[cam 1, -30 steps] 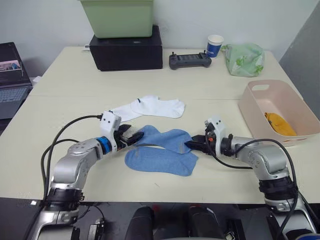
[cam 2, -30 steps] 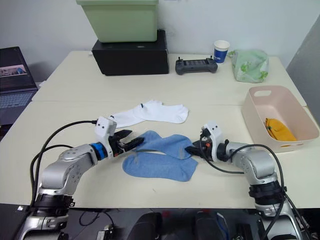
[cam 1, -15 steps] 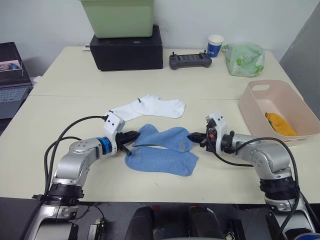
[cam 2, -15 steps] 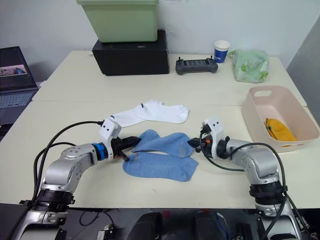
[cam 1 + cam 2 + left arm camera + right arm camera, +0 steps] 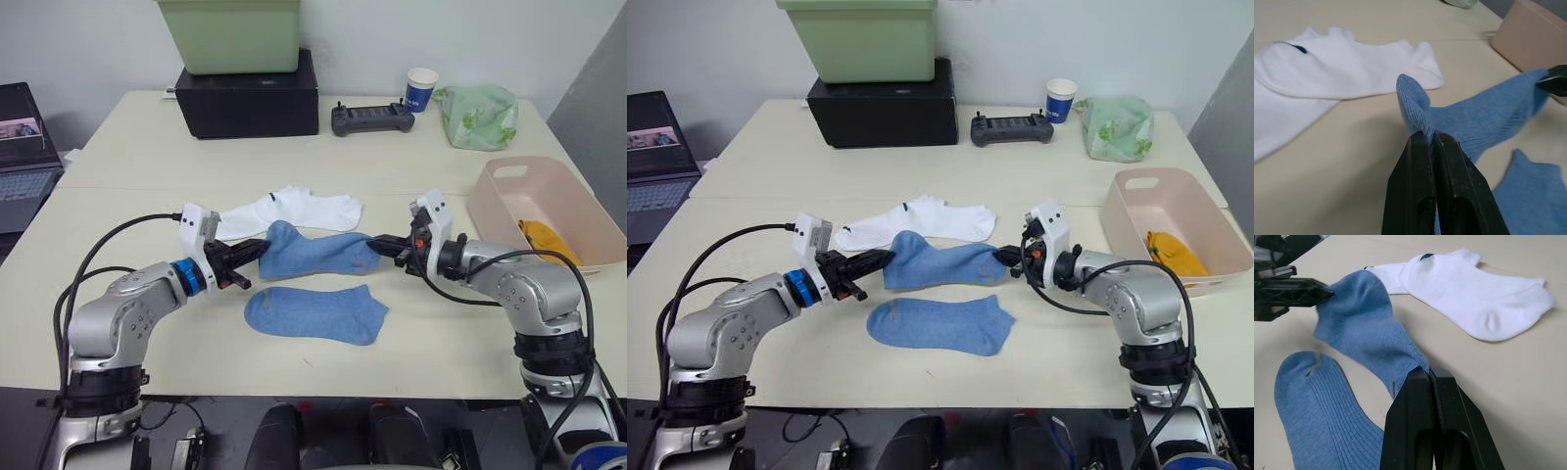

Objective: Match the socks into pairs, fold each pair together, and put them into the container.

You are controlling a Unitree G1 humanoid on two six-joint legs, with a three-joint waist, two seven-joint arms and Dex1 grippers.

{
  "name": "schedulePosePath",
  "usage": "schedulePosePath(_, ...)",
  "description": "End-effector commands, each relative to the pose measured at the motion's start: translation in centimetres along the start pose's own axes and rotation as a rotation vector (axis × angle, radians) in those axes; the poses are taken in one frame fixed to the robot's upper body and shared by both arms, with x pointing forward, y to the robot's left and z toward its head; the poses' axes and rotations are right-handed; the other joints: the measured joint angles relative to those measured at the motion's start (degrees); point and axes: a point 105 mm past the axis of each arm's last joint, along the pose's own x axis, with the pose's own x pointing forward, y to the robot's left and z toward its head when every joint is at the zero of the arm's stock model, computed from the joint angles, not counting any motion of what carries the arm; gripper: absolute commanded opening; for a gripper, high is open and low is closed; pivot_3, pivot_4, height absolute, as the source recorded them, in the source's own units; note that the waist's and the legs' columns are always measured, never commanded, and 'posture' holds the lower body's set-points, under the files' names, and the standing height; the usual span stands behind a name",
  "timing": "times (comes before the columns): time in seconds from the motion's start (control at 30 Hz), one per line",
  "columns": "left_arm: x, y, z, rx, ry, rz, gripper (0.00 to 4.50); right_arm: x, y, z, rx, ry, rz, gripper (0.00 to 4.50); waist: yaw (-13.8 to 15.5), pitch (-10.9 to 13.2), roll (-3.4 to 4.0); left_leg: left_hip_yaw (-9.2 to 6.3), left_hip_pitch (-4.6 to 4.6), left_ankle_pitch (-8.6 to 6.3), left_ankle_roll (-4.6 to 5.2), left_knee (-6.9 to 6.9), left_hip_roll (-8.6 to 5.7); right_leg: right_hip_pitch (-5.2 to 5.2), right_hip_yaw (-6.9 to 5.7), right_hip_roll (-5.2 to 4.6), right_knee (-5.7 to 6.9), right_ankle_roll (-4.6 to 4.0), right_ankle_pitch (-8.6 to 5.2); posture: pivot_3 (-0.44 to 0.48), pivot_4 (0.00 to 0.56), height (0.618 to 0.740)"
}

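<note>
One blue sock [image 5: 315, 252] is stretched out, its long axis running side to side across the surface's [image 5: 127, 147] middle, clamped at one end by the left end effector [image 5: 257, 254] and at the other by the right end effector [image 5: 380, 245]. Both forearms reach inward, roughly level. The second blue sock [image 5: 315, 312] lies flat nearer the front edge. Two white socks [image 5: 289, 209] lie behind. The pink tub [image 5: 509, 211] sits at the right edge, holding orange socks [image 5: 549, 242].

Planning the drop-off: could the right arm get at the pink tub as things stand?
Probably not yet: the right gripper and left gripper hold one blue sock stretched between them. The tub sits close by, nothing between.
</note>
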Motion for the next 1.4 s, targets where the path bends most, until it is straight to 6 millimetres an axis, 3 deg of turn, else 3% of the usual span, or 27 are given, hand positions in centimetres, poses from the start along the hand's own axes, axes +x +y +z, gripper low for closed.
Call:
schedulePosePath(0.03, -0.6, -3.5, -0.5, -0.075, -0.003, -0.063, 0.01, 0.1, -0.6, 2.5, -0.054, -0.051, 0.017, 0.00, -0.17, 0.00, 0.00, -0.02, 0.00, 0.00, 0.00, 0.01, 0.02, 0.00, 0.00, 0.00, -0.01, 0.00, 0.00, 0.000, 0.150, 0.740)
schedulePosePath(0.27, -0.3, -6.6, -4.1, -0.288, -0.014, 0.008, 0.01, 2.8, -0.6, 1.7, -0.133, 0.058, 0.103, 0.00, -0.10, -0.01, -0.01, -0.06, 0.01, 0.00, 0.00, 0.04, -0.01, 0.06, -0.05, -0.02, -0.01, 0.00, 0.00, 0.000, 0.150, 0.740)
schedulePosePath(0.43, -0.7, -6.5, -6.1, -0.294, 0.033, 0.100, 0.01, 4.6, 0.0, 0.0, -0.181, 0.133, 0.155, 0.00, -0.10, -0.01, -0.01, -0.08, 0.02, 0.00, 0.00, 0.04, 0.00, 0.05, -0.06, 0.00, 0.01, -0.01, 0.00, 0.000, 0.150, 0.740)
schedulePosePath(0.5, -1.0, -6.5, -6.5, -0.295, 0.032, 0.121, 0.49, 5.0, 0.0, -0.1, -0.192, 0.124, 0.154, 0.00, -0.14, -0.01, -0.01, -0.06, 0.03, 0.00, -0.01, 0.04, 0.00, 0.05, -0.04, 0.00, 0.00, -0.01, 0.00, 0.000, 0.150, 0.740)
schedulePosePath(0.6, -1.5, -7.0, -6.5, -0.289, 0.023, 0.112, 1.30, 5.2, 0.0, 0.5, -0.189, 0.084, 0.155, 0.63, -0.09, -0.01, -0.01, -0.06, 0.03, 0.01, -0.01, 0.03, -0.01, 0.05, -0.03, -0.01, 0.00, -0.01, 0.00, 0.000, 0.150, 0.740)
schedulePosePath(0.7, -2.8, -7.8, -6.0, -0.186, 0.055, 0.034, 2.33, 4.6, 0.2, 1.5, -0.195, 0.040, 0.164, 1.69, -0.10, -0.01, -0.01, -0.07, 0.03, 0.01, -0.02, 0.03, 0.00, 0.05, -0.05, 0.00, -0.01, -0.01, 0.00, 0.000, 0.150, 0.740)
schedulePosePath(0.8, -4.8, -8.2, -4.0, -0.106, 0.079, -0.149, 3.27, 3.0, 0.2, 1.9, -0.203, 0.005, 0.166, 2.72, 0.09, -0.01, -0.01, -0.06, 0.03, 0.08, -0.15, -0.03, -0.01, 0.03, -0.05, 0.00, -0.02, -0.01, 0.00, 0.000, 0.150, 0.740)
schedulePosePath(0.87, -5.4, -7.3, -2.1, -0.064, 0.074, -0.197, 3.32, 2.0, 0.4, 2.0, -0.195, -0.015, 0.172, 3.39, 0.41, -0.01, -0.01, -0.11, 0.03, 0.10, -0.18, -0.03, -0.01, 0.03, -0.13, 0.00, -0.03, -0.02, 0.00, 0.000, 0.150, 0.740)
schedulePosePath(0.97, -5.1, -5.4, 0.0, 0.027, 0.073, -0.188, 3.32, 0.8, 0.5, 2.2, -0.189, -0.038, 0.161, 3.39, 0.71, 0.00, 0.00, -0.09, 0.06, 0.09, -0.17, -0.03, -0.05, 0.07, -0.13, -0.01, -0.03, -0.02, -0.01, 0.000, 0.150, 0.740)
schedulePosePath(1.0, -4.7, -4.9, 0.5, 0.059, 0.070, -0.189, 3.32, 0.6, 0.7, 2.3, -0.192, -0.044, 0.168, 3.39, 0.62, 0.00, 0.00, -0.06, 0.06, 0.09, -0.16, -0.03, -0.07, 0.06, -0.12, 0.01, -0.03, -0.01, -0.01, 0.000, 0.150, 0.740)
schedulePosePath(1.1, 0.2, -2.2, 2.7, 0.209, 0.021, -0.162, 3.32, -1.2, 3.3, 0.3, -0.247, -0.006, 0.302, 3.39, 1.35, 0.01, 0.02, -0.05, 0.05, 0.09, -0.16, -0.04, -0.19, 0.11, -0.16, 0.07, -0.09, 0.01, -0.02, 0.000, 0.150, 0.740)
schedulePosePath(1.23, 4.6, -1.7, 4.1, 0.267, -0.006, -0.204, 3.32, -2.1, 4.4, -2.1, -0.284, 0.074, 0.361, 3.39, 1.28, 0.02, -0.05, -0.02, -0.05, 0.09, -0.15, 0.01, -0.11, 0.08, -0.29, 0.20, -0.19, 0.02, -0.01, 0.000, 0.150, 0.740)
schedulePosePath(1.4, 10.1, -1.5, 4.3, 0.352, 0.047, -0.256, 3.32, -2.0, 5.1, -2.9, -0.272, 0.073, 0.339, 3.39, 0.53, 0.04, -0.08, 0.02, -0.05, 0.09, -0.16, 0.01, -0.12, -0.02, -0.20, 0.27, -0.10, 0.02, -0.01, 0.000, 0.150, 0.740)
